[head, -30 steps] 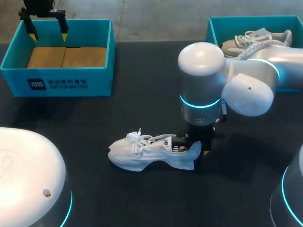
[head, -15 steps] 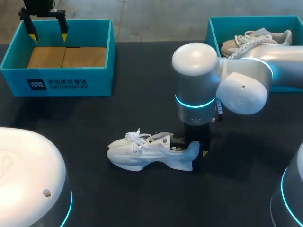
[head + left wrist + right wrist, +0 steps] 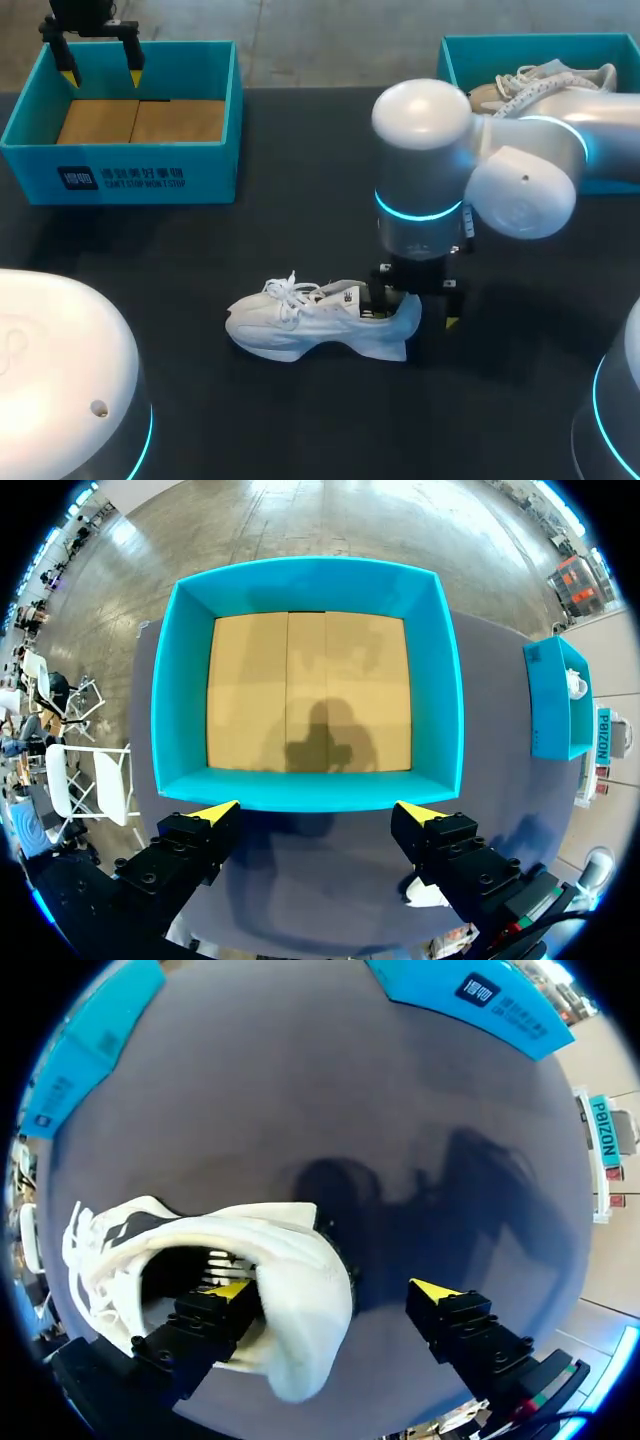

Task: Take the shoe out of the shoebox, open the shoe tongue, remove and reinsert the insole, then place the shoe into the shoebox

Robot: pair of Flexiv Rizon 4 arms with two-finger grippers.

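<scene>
Right gripper [image 3: 333, 1290], fingers spread, straddles the heel of the white shoe [image 3: 300, 325]. One yellow tip sits inside the collar, while the other stands out past the heel and clear of it (nothing is clamped). Against a second ago, my wrist has drifted toward the toe and come back, and the shoe, lying on the dark table [image 3: 300, 210], has slid slightly toward my left. The fingers seem wider apart now, though the arm hides much of them from above. I judge the shoe is out of its box and the insole step is at hand. Left gripper [image 3: 318, 815] hangs spread above the empty shoebox [image 3: 120, 178].
</scene>
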